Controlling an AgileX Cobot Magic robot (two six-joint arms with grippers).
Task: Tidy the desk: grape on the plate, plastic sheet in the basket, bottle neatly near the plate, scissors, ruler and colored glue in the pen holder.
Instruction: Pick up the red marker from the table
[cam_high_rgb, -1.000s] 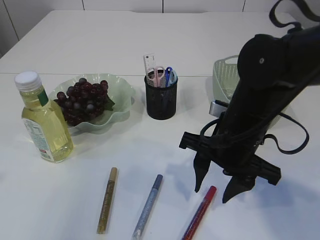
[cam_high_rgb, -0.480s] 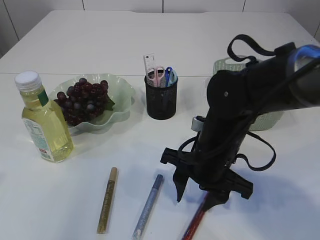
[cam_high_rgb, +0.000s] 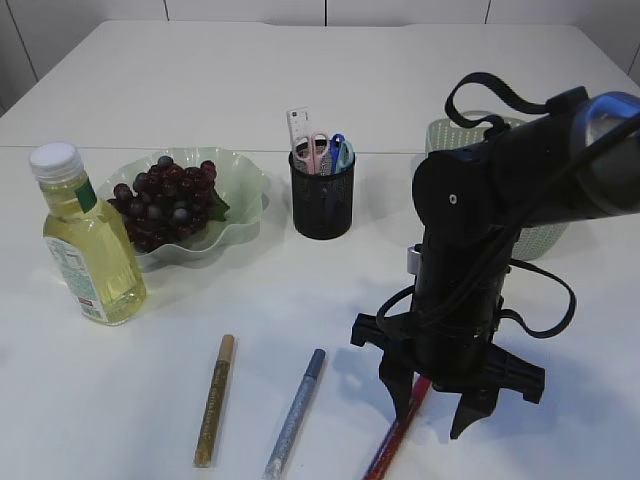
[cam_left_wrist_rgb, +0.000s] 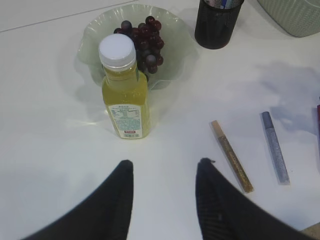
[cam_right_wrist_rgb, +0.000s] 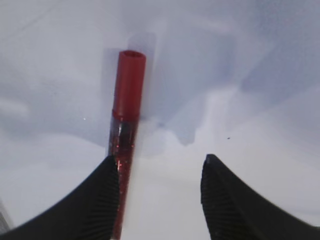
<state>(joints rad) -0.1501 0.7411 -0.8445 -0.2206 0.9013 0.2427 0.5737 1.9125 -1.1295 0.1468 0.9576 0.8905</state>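
A red glue pen (cam_right_wrist_rgb: 127, 100) lies on the white table, and my right gripper (cam_right_wrist_rgb: 161, 159) stands open over it, the pen just inside the left finger. In the exterior view that gripper (cam_high_rgb: 433, 420) points down at the red pen (cam_high_rgb: 398, 440). Gold (cam_high_rgb: 215, 400) and blue (cam_high_rgb: 296, 412) glue pens lie to its left. Grapes (cam_high_rgb: 165, 200) sit on the green plate (cam_high_rgb: 248, 185), with the bottle (cam_high_rgb: 88, 240) beside it. Scissors (cam_high_rgb: 318, 148) and ruler (cam_high_rgb: 299, 125) stand in the pen holder (cam_high_rgb: 322, 205). My left gripper (cam_left_wrist_rgb: 165, 162) is open and empty. The plastic sheet is out of view.
The green basket (cam_high_rgb: 445, 150) stands at the back right, mostly behind my right arm. From the left wrist view the bottle (cam_left_wrist_rgb: 124, 90) stands in front of the plate (cam_left_wrist_rgb: 90, 45), and the gold pen (cam_left_wrist_rgb: 231, 156) lies right of the fingers.
My right arm swung left, then came back a little and dropped lower, so its open fingers now straddle the red glue pen. Nothing on the table has moved.
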